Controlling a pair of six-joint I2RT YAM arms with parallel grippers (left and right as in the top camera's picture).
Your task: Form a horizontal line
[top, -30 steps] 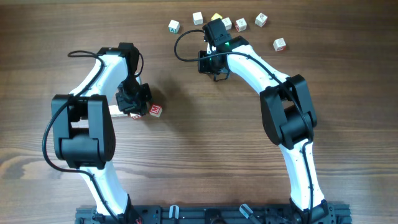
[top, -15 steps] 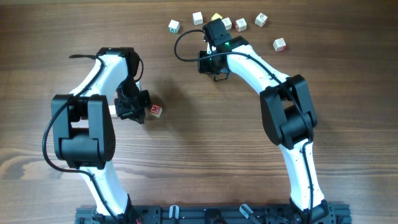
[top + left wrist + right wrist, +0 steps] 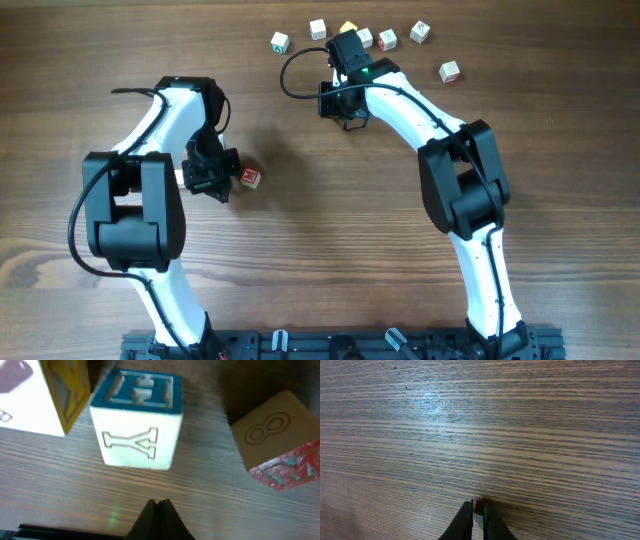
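My left gripper (image 3: 207,172) (image 3: 157,503) is shut with nothing in it, low over the table just in front of the horizontal line of letter cubes. Straight ahead of it stands a cube (image 3: 137,420) with a Y on top and a blue H on its side. To its left is a yellow and white cube (image 3: 42,395). The red M cube (image 3: 250,177) (image 3: 280,445), with an 8 on its side, sits turned and a small gap apart on the right. From overhead the left arm hides most of the row. My right gripper (image 3: 344,108) (image 3: 477,504) is shut and empty over bare wood.
Several loose letter cubes lie scattered at the back of the table: a white one (image 3: 280,42), a yellow one (image 3: 347,27) just beyond the right arm, and one with red (image 3: 450,71) farthest right.
My left gripper has shifted a little back toward me, and its jaws have closed fully. The right arm has not moved.
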